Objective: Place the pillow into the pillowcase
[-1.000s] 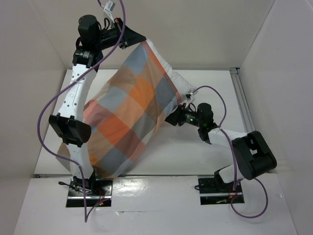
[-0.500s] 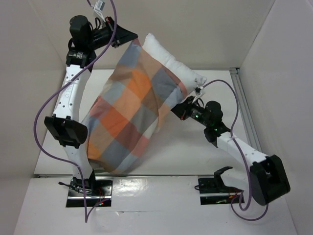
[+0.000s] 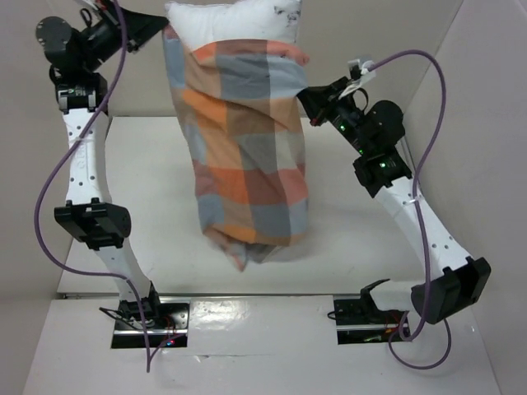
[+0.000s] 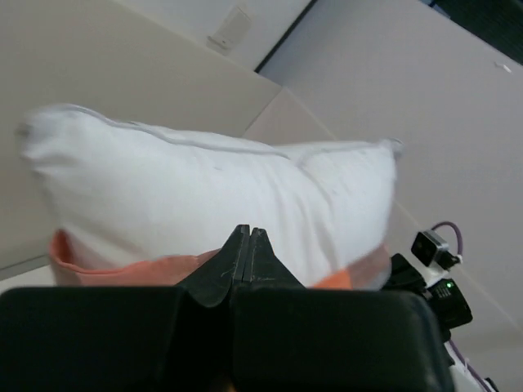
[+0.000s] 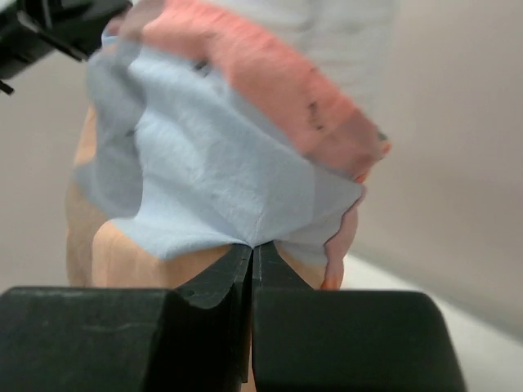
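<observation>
Above the white table [image 3: 362, 247], the pillowcase [image 3: 247, 156] hangs lengthwise between the two raised arms, with its open mouth at the far top and its closed end dangling toward the near edge. The pillow [image 3: 230, 20] sits mostly inside, and only a white band sticks out of the mouth. The left gripper [image 3: 160, 29], jaws pressed together, appears to pinch the mouth's left corner, though its wrist view hides the contact, while the right gripper [image 3: 303, 97], jaws tight, clamps a fold of blue and orange cloth on the right side edge, below the mouth's right corner.
</observation>
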### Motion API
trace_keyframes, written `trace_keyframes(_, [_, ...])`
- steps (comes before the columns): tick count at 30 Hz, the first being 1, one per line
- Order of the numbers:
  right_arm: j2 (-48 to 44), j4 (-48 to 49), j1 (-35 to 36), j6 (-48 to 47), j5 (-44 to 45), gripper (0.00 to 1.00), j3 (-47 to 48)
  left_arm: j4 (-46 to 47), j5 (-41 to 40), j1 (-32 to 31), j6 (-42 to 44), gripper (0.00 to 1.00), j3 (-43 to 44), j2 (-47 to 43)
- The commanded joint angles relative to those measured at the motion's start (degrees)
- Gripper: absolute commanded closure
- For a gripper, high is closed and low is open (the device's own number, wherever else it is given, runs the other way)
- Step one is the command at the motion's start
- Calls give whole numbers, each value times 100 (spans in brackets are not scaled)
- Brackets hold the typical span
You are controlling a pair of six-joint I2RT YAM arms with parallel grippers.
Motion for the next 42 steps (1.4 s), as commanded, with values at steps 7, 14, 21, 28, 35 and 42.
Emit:
trace_keyframes(7, [-596,-543,-69,-890,1567,100,-1125,1567,245,827,-859,100,-780,-1035])
trace_keyframes(14, [968,-420,-139,-1083,1640,100,2379,2137,297,827,-1947,100,238,-298])
trace_keyframes(21, [-99,1327,-139,-802,1113,100,1934,2481,192,1002,-2248,100,459,-499])
trace_keyframes(28, [254,892,-139,-873,1253,100,1973,2148,-282,1107,-2134,100,966,-527])
trace_keyframes(35, [1007,730,-139,-899,576,100,4105,2823,-187,1495,-2995,100,690,-629])
trace_keyframes(42, [-111,240,-139,-1013,1075,100,880,2431,402,1012,-1689,100,-1841,-1923])
